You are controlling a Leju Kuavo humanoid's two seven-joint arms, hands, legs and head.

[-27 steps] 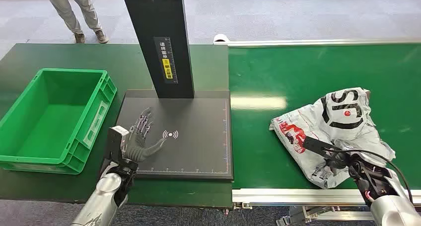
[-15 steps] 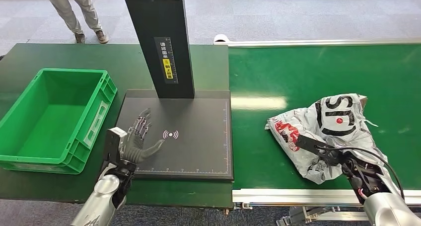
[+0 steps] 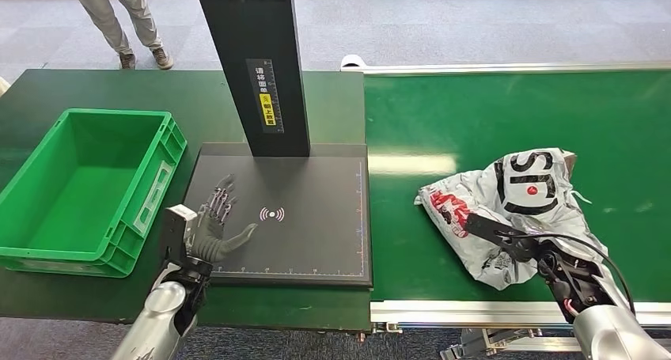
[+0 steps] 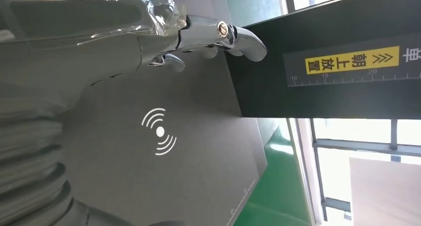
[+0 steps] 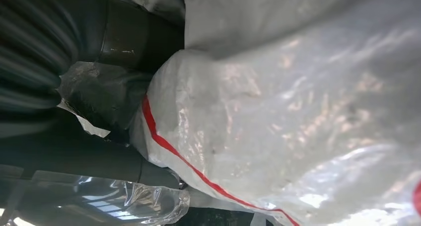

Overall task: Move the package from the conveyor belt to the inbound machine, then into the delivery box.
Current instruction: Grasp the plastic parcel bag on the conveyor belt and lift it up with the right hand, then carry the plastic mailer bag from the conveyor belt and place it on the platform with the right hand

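The package (image 3: 514, 202), a crumpled grey plastic mailer with black and red print, lies on the green conveyor belt (image 3: 490, 115) near its front edge. My right hand (image 3: 546, 261) grips its near side from below right. In the right wrist view the wrinkled package (image 5: 298, 102) presses against the dark fingers (image 5: 99, 87). My left hand (image 3: 214, 225) is open, fingers spread, over the left part of the inbound machine's black plate (image 3: 316, 241). The left wrist view shows that hand (image 4: 99, 42) above the plate's scan symbol (image 4: 159, 131). The green delivery box (image 3: 79, 186) stands empty at the left.
The machine's black column (image 3: 253, 59) rises from the plate's far edge, between the box and the belt. A person's legs (image 3: 119, 20) stand on the floor beyond the table's far left corner. The belt's metal front rail (image 3: 475, 312) runs just below my right hand.
My right hand has dragged the package to the left along the belt, towards the machine's plate. My left hand has stayed almost still over the plate.
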